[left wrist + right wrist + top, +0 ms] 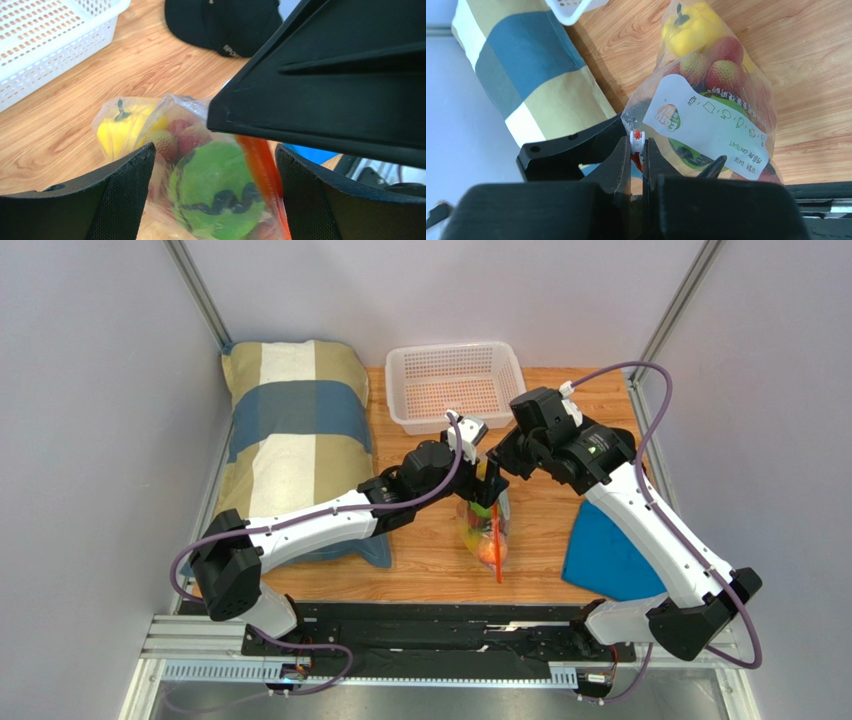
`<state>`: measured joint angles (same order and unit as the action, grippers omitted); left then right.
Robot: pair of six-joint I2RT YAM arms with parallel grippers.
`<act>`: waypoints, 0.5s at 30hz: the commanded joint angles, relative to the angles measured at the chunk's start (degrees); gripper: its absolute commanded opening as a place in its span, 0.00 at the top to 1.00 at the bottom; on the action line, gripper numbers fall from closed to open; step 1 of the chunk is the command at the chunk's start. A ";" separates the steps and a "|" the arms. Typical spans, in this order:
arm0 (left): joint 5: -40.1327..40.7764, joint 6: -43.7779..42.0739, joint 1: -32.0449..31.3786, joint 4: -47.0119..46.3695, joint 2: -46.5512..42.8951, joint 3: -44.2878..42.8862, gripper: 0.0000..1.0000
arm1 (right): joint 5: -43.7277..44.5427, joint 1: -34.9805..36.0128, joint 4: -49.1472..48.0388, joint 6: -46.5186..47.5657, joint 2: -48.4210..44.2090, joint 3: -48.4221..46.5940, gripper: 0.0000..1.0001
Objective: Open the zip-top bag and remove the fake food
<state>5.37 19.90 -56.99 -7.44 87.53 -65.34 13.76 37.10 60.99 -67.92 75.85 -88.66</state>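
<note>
- R gripper (638,144): closed tight, pinching the white-and-red slider at the mouth corner of the bag (706,100); nothing else held
- L gripper (215,155): jaws spread wide, holding nothing; bag sits between the fingers (120,200); plastic lies right by the L finger, contact can't tell
- R gripper's black body hangs just above L gripper, v. close; the two meet over the bag top, mid-table
- bag: clear, crinkly, white label (711,127) facing R wrist cam; red-orange zip strip (257,165) runs down its side by L gripper's right finger; in top view bag stretches from the grippers toward the near table edge; can't tell if its bottom rests on the wood
- food (215,195): all inside the bag; green ball nearest the mouth, yellow pepper (120,130) and red berries (721,75) further in
- room: bare wood on table (420,585) both sides of the bag and in front of it; L arm crosses above the left patch
- basket (65,55): white, perforated, at the far table edge, just behind the grippers, apart from the bag
- pillow (295,430): striped, along the left side, L arm passes over its near corner
- blue cloth (600,550): at right edge, partly under R arm, well apart from the bag
</note>
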 commanded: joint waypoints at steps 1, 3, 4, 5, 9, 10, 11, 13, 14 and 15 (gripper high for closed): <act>-2.02 2.68 -0.05 -1.26 -0.34 -3.74 0.07 | 3.82 0.87 -0.35 -6.61 -2.29 0.69 1.00; -2.37 3.22 -0.05 -1.00 -0.08 -3.74 0.13 | 4.26 1.57 -0.26 -6.96 -2.38 0.42 1.00; -3.33 2.52 0.12 -0.47 0.71 -4.35 0.27 | 4.43 1.74 -0.35 -7.40 -2.64 0.59 0.99; -4.65 1.73 0.21 1.01 1.24 -5.23 0.54 | 4.43 1.83 -0.70 -7.49 -2.99 1.47 0.97; -10.89 2.59 2.93 6.38 2.30 -7.87 0.97 | 4.87 1.66 -4.12 -1.10 -5.54 4.72 0.42; -15.25 2.77 4.42 7.17 1.69 -7.61 1.00 | 2.44 0.00 -6.48 7.71 -6.41 5.42 0.35; -18.08 2.60 5.56 7.18 1.33 -7.26 1.00 | 0.76 -1.32 -7.98 13.02 -7.38 7.17 0.30; -28.58 2.95 8.72 7.01 0.37 -6.38 1.00 | -1.89 -4.65 -13.84 32.10 -12.19 10.42 0.20; -32.92 3.65 9.78 6.48 0.45 -6.03 1.00 | -3.37 -5.37 -16.23 37.89 -14.22 12.44 0.20; -37.31 4.09 10.75 6.65 1.24 -6.29 1.00 | -9.30 -6.07 -18.69 44.30 -16.24 17.42 0.19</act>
<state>-12.34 22.50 -50.28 -0.34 89.69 -70.26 13.72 34.72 54.30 -54.04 67.61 -78.94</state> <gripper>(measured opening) 0.007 0.794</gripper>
